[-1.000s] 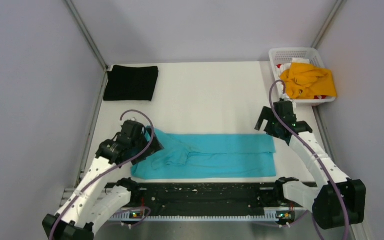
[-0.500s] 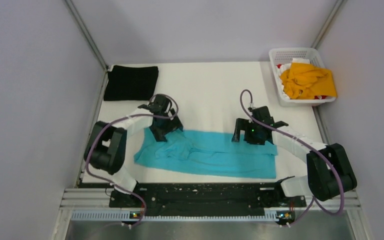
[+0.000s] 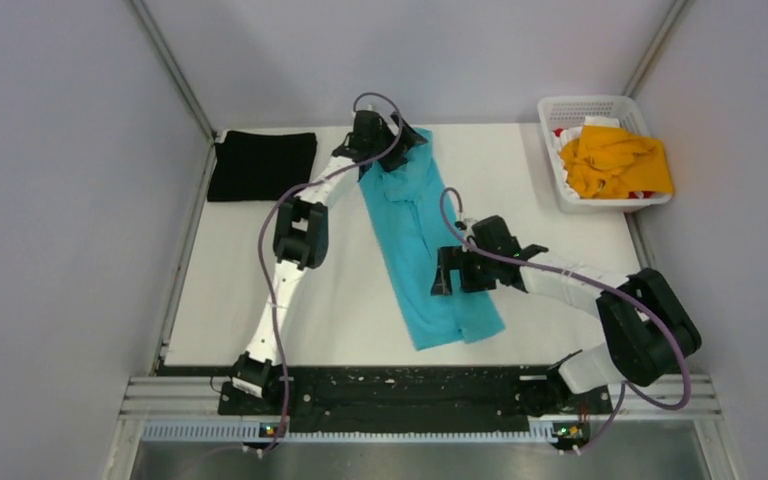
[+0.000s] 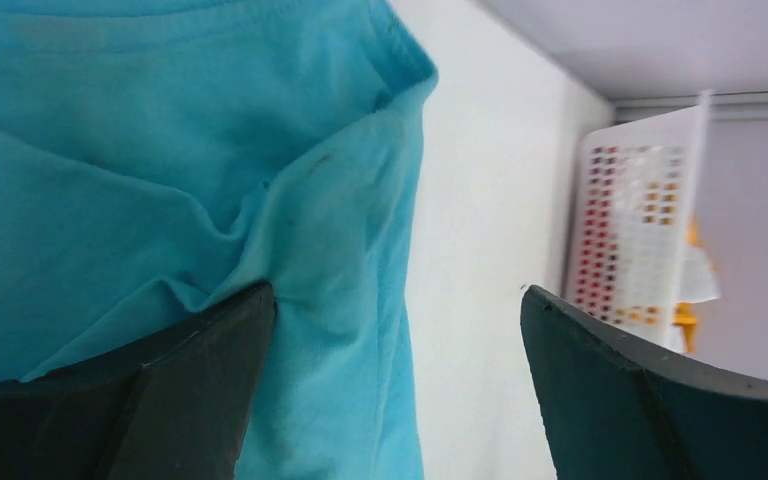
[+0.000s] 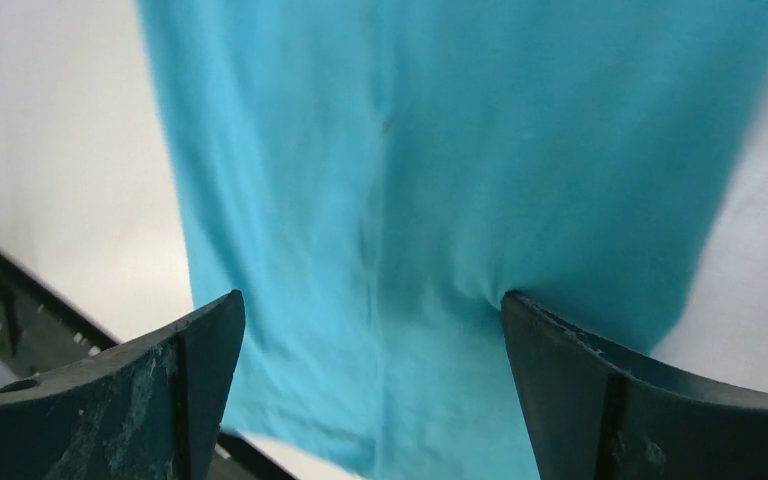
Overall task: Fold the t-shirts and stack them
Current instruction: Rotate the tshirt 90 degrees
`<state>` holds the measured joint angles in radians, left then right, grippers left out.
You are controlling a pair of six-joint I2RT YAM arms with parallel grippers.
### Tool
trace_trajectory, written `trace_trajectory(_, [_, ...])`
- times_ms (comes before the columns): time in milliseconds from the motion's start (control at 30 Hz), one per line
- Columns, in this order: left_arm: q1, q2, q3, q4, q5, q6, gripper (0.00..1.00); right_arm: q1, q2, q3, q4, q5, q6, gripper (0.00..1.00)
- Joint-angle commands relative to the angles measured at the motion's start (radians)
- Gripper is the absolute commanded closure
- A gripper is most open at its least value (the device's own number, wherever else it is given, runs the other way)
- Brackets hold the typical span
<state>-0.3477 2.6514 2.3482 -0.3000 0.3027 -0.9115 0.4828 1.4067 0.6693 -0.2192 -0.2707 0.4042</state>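
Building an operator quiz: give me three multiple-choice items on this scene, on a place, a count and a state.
1. Where is the orange-yellow shirt? A at the near edge; B in the white basket; C at the far left corner.
2. How many shirts lie outside the basket? A one; B two; C three.
3. Jaws of the left gripper: A open; B shut; C out of view.
Key: B, it is heaped in the basket; B, the black shirt and turquoise shirt; A, they stand wide apart in the left wrist view.
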Motion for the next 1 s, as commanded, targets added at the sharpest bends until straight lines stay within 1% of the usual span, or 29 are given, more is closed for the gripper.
trace_trajectory(0, [-0.023,0.245,0.162,0.418,0.102,-0.304,0.01,0.165,0.112,0.033,-0.019,-0.2,-0.015,0.01])
trace_trajectory(33, [-0.032,0.269,0.192,0.453,0.068,-0.325,0.01,0.19,0.125,0.052,-0.004,-0.226,-0.019,0.01])
trace_trajectory(67, [-0.039,0.281,0.212,0.456,0.029,-0.323,0.01,0.212,0.131,0.072,0.009,-0.234,-0.02,0.01])
trace_trajectory(167, [-0.058,0.266,0.204,0.476,-0.037,-0.276,0.01,0.227,0.113,0.112,0.026,-0.216,-0.024,0.01])
trace_trajectory(367, [-0.063,0.242,0.19,0.559,-0.069,-0.275,0.01,0.228,0.01,0.14,0.0,-0.052,-0.016,0.01])
trace_trajectory(433, [-0.063,0.204,0.189,0.536,-0.06,-0.241,0.01,0.226,-0.034,0.138,-0.013,0.016,-0.001,0.01])
trace_trajectory(500, [-0.063,0.139,0.186,0.476,-0.066,-0.168,0.01,0.219,-0.088,0.129,-0.023,0.065,0.018,0.01])
trace_trajectory(567, [-0.06,0.045,0.163,0.412,-0.071,-0.088,0.01,0.203,-0.147,0.113,-0.022,0.094,0.035,0.01])
trace_trajectory(600, [-0.056,-0.034,0.142,0.382,-0.07,-0.049,0.01,0.194,-0.177,0.103,-0.024,0.105,0.04,0.01])
trace_trajectory(700, [-0.046,-0.248,0.028,0.264,-0.086,0.072,0.01,0.157,-0.257,0.061,-0.033,0.117,0.058,0.01])
trace_trajectory(833, [-0.045,-0.562,-0.209,0.04,-0.199,0.253,0.01,0.079,-0.334,-0.008,-0.069,0.053,0.078,0.01])
trace_trajectory(933, [-0.046,-0.794,-0.432,-0.112,-0.282,0.324,0.01,0.063,-0.369,-0.045,-0.105,0.058,0.078,0.01])
trace_trajectory(967, [-0.048,-0.873,-0.519,-0.14,-0.294,0.335,0.01,0.063,-0.377,-0.059,-0.108,0.055,0.081,0.01])
